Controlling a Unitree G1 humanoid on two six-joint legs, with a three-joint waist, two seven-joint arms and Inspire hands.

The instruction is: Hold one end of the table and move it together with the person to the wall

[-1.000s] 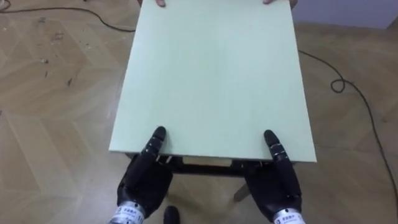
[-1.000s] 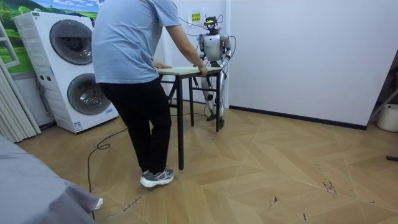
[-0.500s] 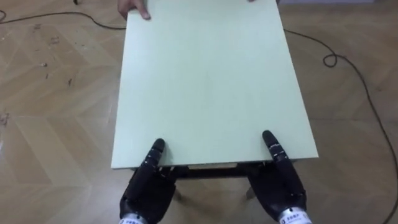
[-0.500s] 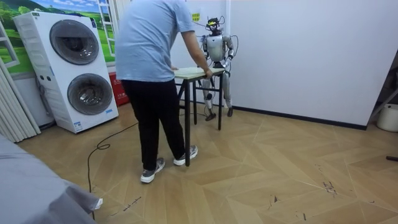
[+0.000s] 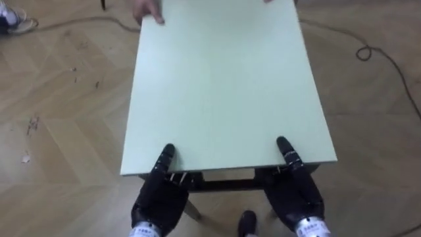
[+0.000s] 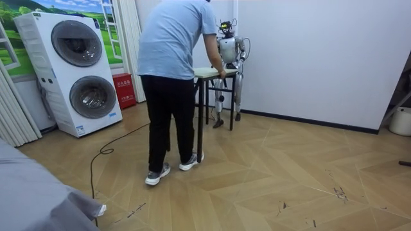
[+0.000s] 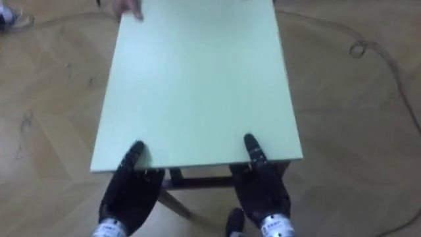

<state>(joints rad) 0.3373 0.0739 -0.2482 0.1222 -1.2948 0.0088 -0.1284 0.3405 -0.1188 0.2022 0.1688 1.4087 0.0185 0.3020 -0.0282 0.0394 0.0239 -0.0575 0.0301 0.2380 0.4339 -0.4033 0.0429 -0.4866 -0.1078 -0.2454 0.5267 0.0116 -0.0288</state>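
Since a second ago the table (image 6: 212,72), the person (image 6: 173,64) and the robot have all gone toward the room view's right, nearer the white wall (image 6: 308,58). The person's feet have stepped along with it.

Left eye view: one pale green tabletop (image 5: 223,85) runs away from the robot. Two robot hands are at its near edge. The left hand (image 5: 158,197) has its thumb flat on top by the near left corner. The right hand (image 5: 299,194) has its thumb on top by the near right corner. On both, the fingers go under the edge out of sight, so I cannot tell how far they are closed. One hand of the person (image 5: 146,11) rests at the far left corner. Around the table lies wooden floor (image 5: 59,118), with one cable (image 5: 388,56) looping at the right and one shoe (image 5: 9,17) at the upper left.

Room view: the one person, back to the camera, bends over the table's near end with arms down to it and hides part of it. The robot stands at the far end, by the wall. Two washers (image 6: 77,45) are stacked at the left, and one red box (image 6: 123,90) is beside them.

Right eye view: the same tabletop has one thumb on top at each near corner and the palms below the edge.
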